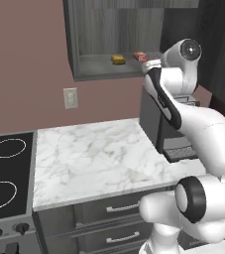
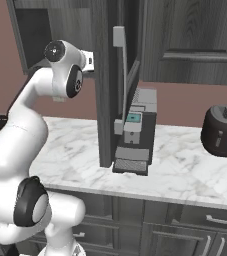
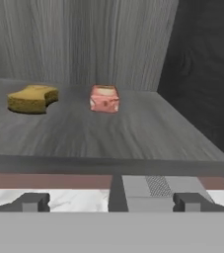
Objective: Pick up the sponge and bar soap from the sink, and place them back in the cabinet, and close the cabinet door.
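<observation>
A: What did the hand view offer that the base views did not?

B: A close look into the cabinet (image 3: 133,44). The sponge (image 3: 32,98) and the bar soap (image 3: 104,98) lay on its grey shelf, near each other but apart, the soap closer to the cabinet's dark side wall. The gripper (image 3: 111,201) sat just outside the shelf's front edge, its fingers (image 3: 32,201) spread wide and holding nothing.

A: And the left base view?

B: It showed the same two items as tiny shapes on the shelf, with the white arm's hand beside the cabinet's lower right corner. Below the cabinet lay the marble surface (image 1: 94,158).

A: The right base view?

B: It showed the cabinet door (image 2: 107,85) swung out edge-on, its long silver handle (image 2: 119,80) facing the camera. A coffee machine (image 2: 137,132) stood on the surface just beyond the door, and a dark toaster (image 2: 222,131) stood well apart from the cabinet.

A: Was there open room?

B: The front half of the shelf was bare, from both items out to its edge.
</observation>
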Robot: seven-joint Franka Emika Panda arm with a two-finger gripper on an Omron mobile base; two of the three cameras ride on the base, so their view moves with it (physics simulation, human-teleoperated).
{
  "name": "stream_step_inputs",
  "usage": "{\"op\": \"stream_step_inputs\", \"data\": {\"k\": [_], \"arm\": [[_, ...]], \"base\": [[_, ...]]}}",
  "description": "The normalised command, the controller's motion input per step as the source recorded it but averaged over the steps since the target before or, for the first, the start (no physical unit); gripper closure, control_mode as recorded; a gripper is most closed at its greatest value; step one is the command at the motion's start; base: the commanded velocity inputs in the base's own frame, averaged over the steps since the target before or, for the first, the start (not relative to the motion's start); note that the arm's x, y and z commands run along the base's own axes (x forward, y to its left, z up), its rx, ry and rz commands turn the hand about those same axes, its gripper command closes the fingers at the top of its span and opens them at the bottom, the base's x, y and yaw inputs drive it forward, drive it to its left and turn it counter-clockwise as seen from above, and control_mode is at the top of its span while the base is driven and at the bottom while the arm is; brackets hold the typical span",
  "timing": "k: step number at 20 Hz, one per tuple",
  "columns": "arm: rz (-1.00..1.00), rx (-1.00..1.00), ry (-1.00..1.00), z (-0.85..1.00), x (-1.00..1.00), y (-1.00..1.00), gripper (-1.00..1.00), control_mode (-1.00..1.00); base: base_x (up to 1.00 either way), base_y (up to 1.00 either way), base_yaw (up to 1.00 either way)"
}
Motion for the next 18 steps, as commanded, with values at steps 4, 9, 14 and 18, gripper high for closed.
{"op": "stream_step_inputs", "data": {"k": [4,9,14,18], "arm": [[0.00,0.01,0.00,0.30,-0.55,0.00,-1.00,-1.00],[0.00,0.00,0.00,0.26,-0.40,0.00,-1.00,-1.00],[0.00,0.00,0.00,0.36,-0.36,0.00,-1.00,-1.00],[0.00,0.00,0.00,0.17,-0.53,0.00,-1.00,-1.00]], "base": [[0.00,0.00,0.00],[0.00,0.00,0.00],[0.00,0.00,0.00],[0.00,0.00,0.00]]}}
